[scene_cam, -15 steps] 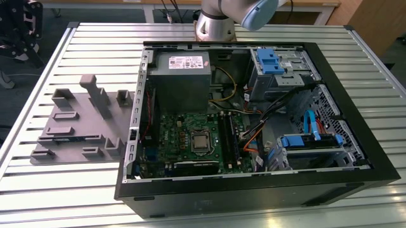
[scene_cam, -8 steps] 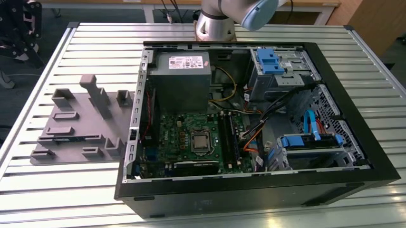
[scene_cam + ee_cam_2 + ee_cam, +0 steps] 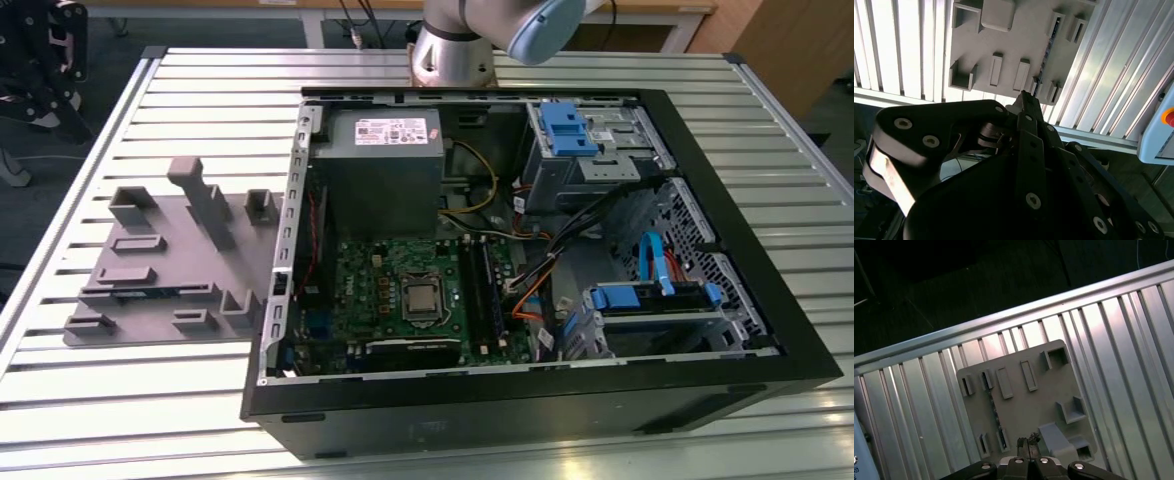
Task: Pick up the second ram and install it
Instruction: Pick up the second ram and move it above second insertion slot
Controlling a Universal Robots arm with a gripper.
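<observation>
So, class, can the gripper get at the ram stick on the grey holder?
Probably yes: the gripper hangs above the grey holder, and nothing covers the ram standing edge-up in it.

Open computer case (image 3: 534,412) lies on the slatted tabletop (image 3: 200,90), grey power supply (image 3: 380,170) and green motherboard (image 3: 387,285) inside it; grey holder plate (image 3: 160,275) just beside the case, on the exterior view's left.

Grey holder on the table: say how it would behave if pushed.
The grey holder looks like stiff moulded plastic, unlikely to flex. Lying flat and wide on the ribbed table, it would probably slide rather than tip. Its hollow pockets suggest it is light.
</observation>
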